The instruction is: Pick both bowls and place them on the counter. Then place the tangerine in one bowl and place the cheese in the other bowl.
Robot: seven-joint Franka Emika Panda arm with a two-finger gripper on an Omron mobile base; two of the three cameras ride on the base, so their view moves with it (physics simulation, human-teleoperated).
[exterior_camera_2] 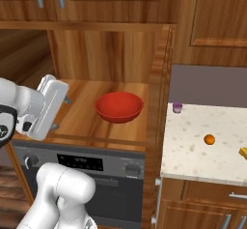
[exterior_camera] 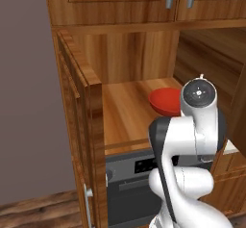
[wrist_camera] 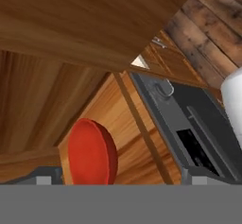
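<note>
My gripper (exterior_camera_2: 60,112) hangs nearest, jaws spread wide and empty, just left of the red bowl (exterior_camera_2: 119,107) on the wooden shelf (exterior_camera_2: 82,114). I'm at the first pickup; next I'd close in on its rim.

Even, soft rendered light; the shelf recess is dimmer toward its back, the red bowl (exterior_camera_2: 118,107) shows mild gloss, edges slightly soft.
</note>
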